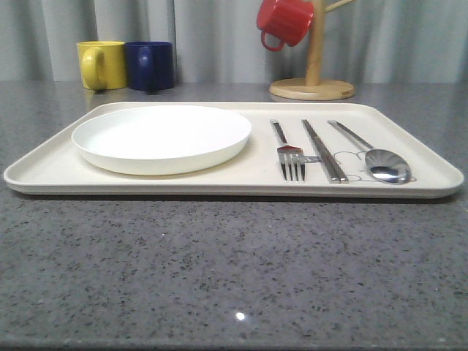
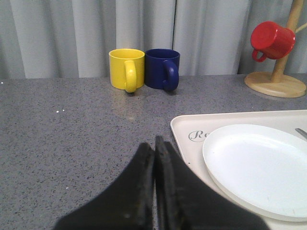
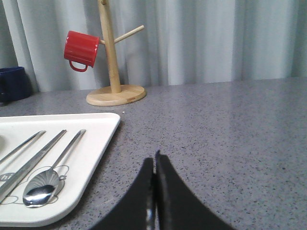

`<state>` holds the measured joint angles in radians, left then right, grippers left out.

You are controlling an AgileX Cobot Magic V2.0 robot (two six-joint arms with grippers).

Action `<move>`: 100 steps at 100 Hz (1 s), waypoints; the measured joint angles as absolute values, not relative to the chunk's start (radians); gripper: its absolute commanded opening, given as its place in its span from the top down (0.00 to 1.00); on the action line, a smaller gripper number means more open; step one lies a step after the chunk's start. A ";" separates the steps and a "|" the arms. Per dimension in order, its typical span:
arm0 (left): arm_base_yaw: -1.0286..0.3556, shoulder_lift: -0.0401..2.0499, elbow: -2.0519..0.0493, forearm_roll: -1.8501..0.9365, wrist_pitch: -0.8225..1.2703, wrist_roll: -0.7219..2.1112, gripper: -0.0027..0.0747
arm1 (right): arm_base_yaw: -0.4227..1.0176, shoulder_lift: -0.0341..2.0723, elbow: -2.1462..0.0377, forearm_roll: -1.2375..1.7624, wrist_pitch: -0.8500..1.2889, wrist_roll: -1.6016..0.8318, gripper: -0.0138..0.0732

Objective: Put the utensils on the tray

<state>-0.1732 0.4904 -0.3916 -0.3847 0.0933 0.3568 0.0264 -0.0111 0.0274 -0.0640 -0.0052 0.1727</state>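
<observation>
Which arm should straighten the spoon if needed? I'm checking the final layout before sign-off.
Right. The spoon lies at the tray's right end, and the right gripper, shut and empty, hangs just off that edge. The left gripper, also shut, sits beyond the plate side.

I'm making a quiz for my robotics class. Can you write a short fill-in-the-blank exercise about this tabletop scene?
1. On the tray, the chopsticks lie between the fork and the ____.
2. The mug hanging on the wooden stand is ____.
3. Beside the yellow mug stands a ____ mug.
4. The left gripper and right gripper both have their fingers ____.

Missing words: spoon; red; blue; shut
</observation>
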 measured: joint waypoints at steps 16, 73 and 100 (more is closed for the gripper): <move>-0.173 0.490 -0.392 -0.385 0.093 0.357 0.99 | 0.026 -0.011 0.027 -0.064 -0.005 0.173 0.92; -0.173 0.490 -0.392 -0.346 0.082 0.345 0.99 | 0.026 -0.011 0.027 -0.064 -0.007 0.173 0.92; -0.173 0.467 -0.334 0.010 0.018 0.048 0.99 | 0.026 -0.011 0.027 -0.064 -0.007 0.173 0.92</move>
<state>-0.1732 0.4675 -0.3343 0.0098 0.0177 0.0485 0.0264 -0.0111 0.0274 -0.0640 -0.0067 0.1727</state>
